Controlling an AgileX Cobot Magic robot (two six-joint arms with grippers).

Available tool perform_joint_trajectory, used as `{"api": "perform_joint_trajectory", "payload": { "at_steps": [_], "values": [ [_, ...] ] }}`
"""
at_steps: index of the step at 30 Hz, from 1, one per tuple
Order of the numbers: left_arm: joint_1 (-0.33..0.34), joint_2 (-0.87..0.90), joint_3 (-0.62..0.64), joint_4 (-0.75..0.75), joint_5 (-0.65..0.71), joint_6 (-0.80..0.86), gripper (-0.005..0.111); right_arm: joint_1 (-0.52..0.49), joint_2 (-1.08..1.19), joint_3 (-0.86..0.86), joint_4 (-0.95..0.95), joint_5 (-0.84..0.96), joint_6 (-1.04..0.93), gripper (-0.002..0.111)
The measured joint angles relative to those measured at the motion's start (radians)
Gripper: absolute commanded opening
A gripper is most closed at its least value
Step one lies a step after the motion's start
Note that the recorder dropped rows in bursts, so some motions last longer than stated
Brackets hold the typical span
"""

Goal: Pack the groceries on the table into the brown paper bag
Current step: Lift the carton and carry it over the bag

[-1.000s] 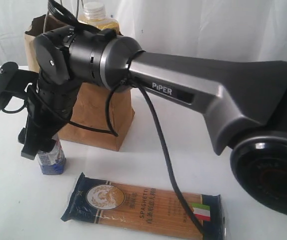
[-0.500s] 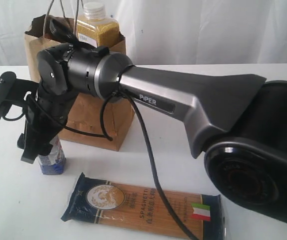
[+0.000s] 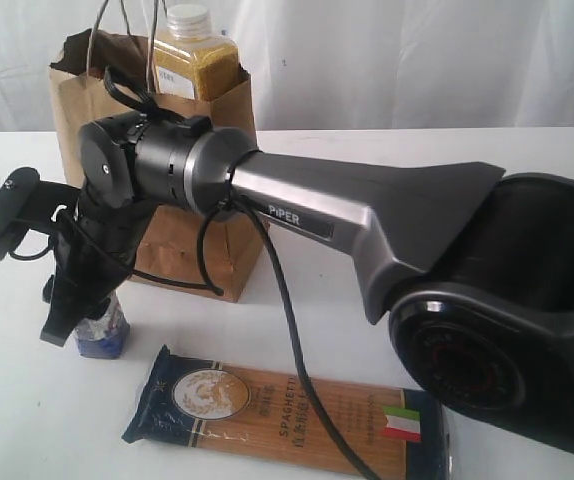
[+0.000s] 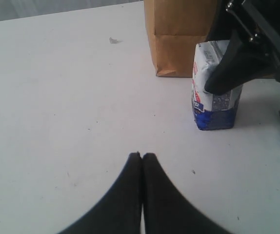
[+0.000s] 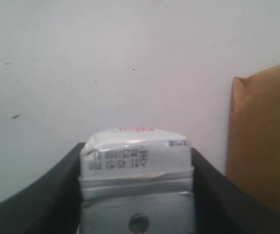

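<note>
On the smooth white tabletop point(image 3: 27, 400), beside the creased kraft paper bag point(image 3: 72, 110), the right tool point(image 5: 137, 148) has dropped lower and narrowed — its fingers now press the boxy, foil-skinned blue-silver carton point(image 5: 135, 165), standing upright. Left tool point(image 4: 141, 157) pinched together, empty.

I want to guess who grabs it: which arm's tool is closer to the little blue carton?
Right. The right tool straddles the small blue-silver carton, fingers at both sides. The left tool, shut, hangs apart from it.
</note>
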Motion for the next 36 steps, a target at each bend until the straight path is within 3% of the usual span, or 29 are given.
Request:
{"api": "perform_joint_trajectory", "payload": {
  "at_steps": [2, 10, 15, 23, 29, 36],
  "values": [
    [0.000, 0.000, 0.000, 0.000, 0.000, 0.000, 0.000, 0.000, -0.005, 0.000, 0.003, 0.019, 0.044, 0.000],
    [0.000, 0.000, 0.000, 0.000, 0.000, 0.000, 0.000, 0.002, -0.171, 0.033, 0.006, 0.054, 0.174, 0.000],
    [0.000, 0.000, 0.000, 0.000, 0.000, 0.000, 0.000, 0.002, -0.345, 0.141, 0.001, 0.032, 0.222, 0.000],
    [0.000, 0.000, 0.000, 0.000, 0.000, 0.000, 0.000, 0.002, -0.637, 0.355, -0.201, -0.105, 0.399, 0.000],
    [0.000, 0.000, 0.000, 0.000, 0.000, 0.000, 0.000, 0.000, -0.742, 0.371, -0.393, -0.212, 0.561, 0.000],
    [0.000, 0.000, 0.000, 0.000, 0.000, 0.000, 0.000, -0.067, -0.765, 0.371, -0.468, -0.420, 0.670, 0.000]
  ]
}}
